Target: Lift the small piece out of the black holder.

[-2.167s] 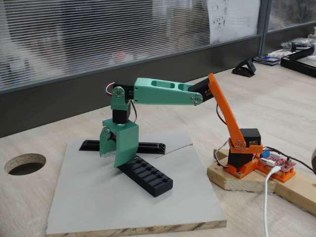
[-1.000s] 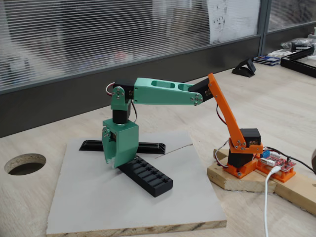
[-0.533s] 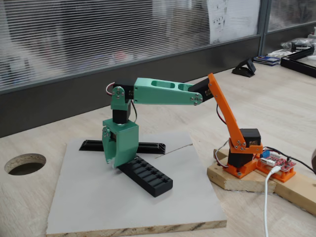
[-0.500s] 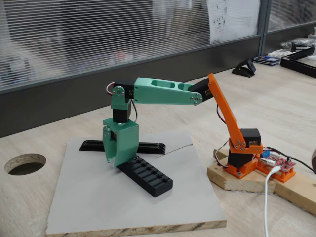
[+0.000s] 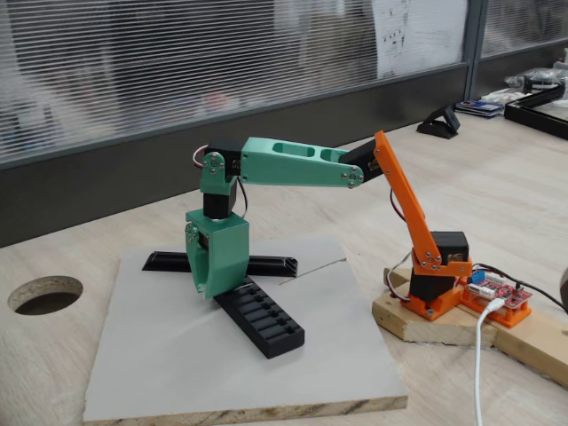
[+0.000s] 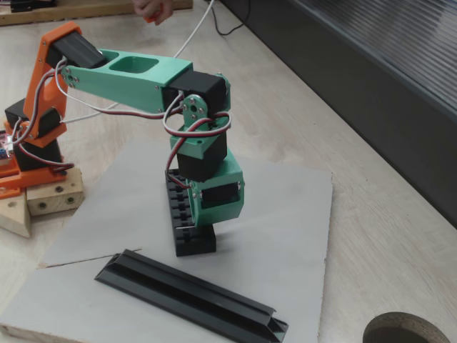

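The black holder (image 5: 263,320) lies on the grey board, its slotted top facing up; it also shows as a short block (image 6: 187,223) under the arm. My green gripper (image 5: 205,292) points straight down over the holder's far end, its tips just above the slots. In the other fixed view the gripper (image 6: 208,228) hangs over the holder's near end. The jaws look shut, tips together. The small piece is hidden; I cannot make it out between the tips or in the slots.
A long black rail (image 5: 222,264) lies on the grey board (image 5: 177,364) behind the holder, and appears as the rail (image 6: 191,297) in the other fixed view. A round hole (image 5: 44,294) is cut in the table. The orange arm base (image 5: 435,288) stands on a wooden block. A person's hand (image 6: 153,8) shows at the top edge.
The gripper's jaws have come together. The holder's near end has swung a little to the left.
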Controlling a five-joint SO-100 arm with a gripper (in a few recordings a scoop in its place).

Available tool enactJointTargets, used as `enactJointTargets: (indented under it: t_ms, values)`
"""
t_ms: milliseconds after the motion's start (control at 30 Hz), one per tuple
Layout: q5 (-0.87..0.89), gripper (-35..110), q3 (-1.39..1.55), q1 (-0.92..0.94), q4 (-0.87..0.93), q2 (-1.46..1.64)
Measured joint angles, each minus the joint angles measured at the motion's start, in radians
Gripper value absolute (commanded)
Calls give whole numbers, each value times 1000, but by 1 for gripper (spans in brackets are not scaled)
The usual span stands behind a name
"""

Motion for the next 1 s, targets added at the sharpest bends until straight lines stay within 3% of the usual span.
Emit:
enactJointTargets:
  t_ms: [1000]
  values:
    - [0,2,0,-2,9,114]
